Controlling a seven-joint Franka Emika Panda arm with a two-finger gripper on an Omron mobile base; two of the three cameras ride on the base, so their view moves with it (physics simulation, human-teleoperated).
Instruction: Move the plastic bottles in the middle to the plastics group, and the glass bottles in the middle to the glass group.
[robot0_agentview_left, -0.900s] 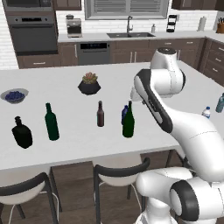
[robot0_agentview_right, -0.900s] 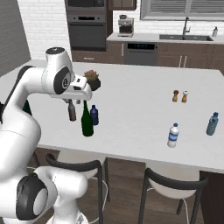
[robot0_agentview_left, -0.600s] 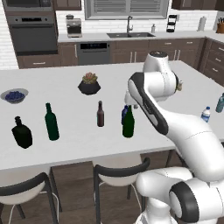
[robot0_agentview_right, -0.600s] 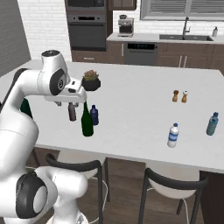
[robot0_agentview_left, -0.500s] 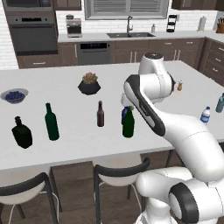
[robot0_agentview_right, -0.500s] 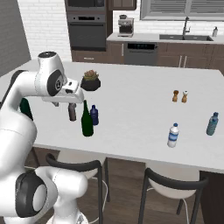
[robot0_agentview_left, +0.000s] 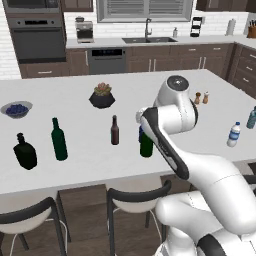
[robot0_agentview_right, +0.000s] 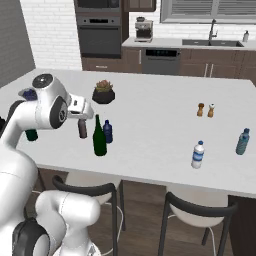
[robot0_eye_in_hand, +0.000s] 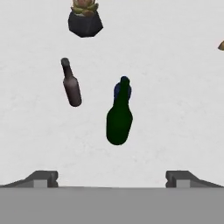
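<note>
While the tall green wine bottle (robot0_eye_in_hand: 118, 124) stands upright in the middle of the tabletop (robot0_agentview_left: 75, 125) with the stubby dark blue bottle (robot0_agentview_right: 107, 131) just behind it and the slim brown bottle (robot0_agentview_left: 115, 131) a little to its left, none of the three has left its place since the pictures of a second ago. What has changed is the arm: its upper joints have swung across and the hand now looks down at a slant on the middle cluster from above. The fingers (robot0_eye_in_hand: 43, 178), which were already open a moment back, still stand spread wide at the two lower corners of the hand view, with nothing between them. I judge this as the set-up for a first pick, most likely the wine bottle, which sits nearest the centre line between the tips; no sorting looks done yet.

The glass group waits at the far left: the black flask (robot0_agentview_left: 25, 151) and the straight-sided green bottle (robot0_agentview_left: 59, 141). The plastics group is well apart to the right: the clear water bottle (robot0_agentview_right: 198, 154) and the teal bottle (robot0_agentview_right: 242, 142).

In the left base view the arm covers most of the dark blue bottle, and in the hand view the wine bottle hides all but a sliver of it. In the right base view the hand overlaps the brown bottle. The teal bottle is cut by the frame edge in the left base view.
</note>
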